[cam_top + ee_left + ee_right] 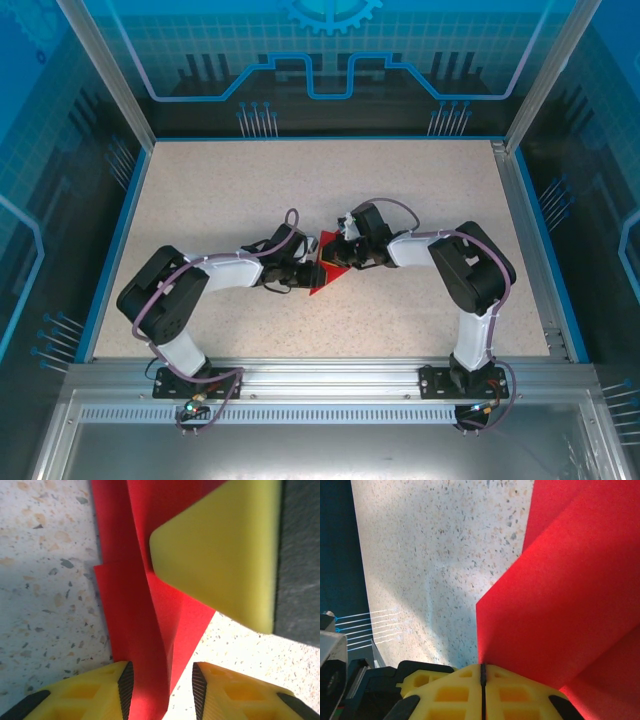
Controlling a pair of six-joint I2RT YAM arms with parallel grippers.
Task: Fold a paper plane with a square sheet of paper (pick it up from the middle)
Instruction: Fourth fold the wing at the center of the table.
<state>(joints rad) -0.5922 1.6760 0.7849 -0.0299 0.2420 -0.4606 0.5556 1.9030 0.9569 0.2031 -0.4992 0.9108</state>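
Your red paper sits partly folded in the middle of the counter. Your right jaws are closed tight on it. Your left jaws stand open around it.

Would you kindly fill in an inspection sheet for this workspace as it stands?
Surface: speckled beige table, no stains seen.
Job's things: red paper, partly folded, one flap raised, at the table's centre.
Clutter: nothing seen.
Grippers: left gripper open, paper running between its jaws; right gripper shut on the paper's edge.
Cables: purple cables routed along both arms.
Surroundings: blue wall panels, aluminium frame.
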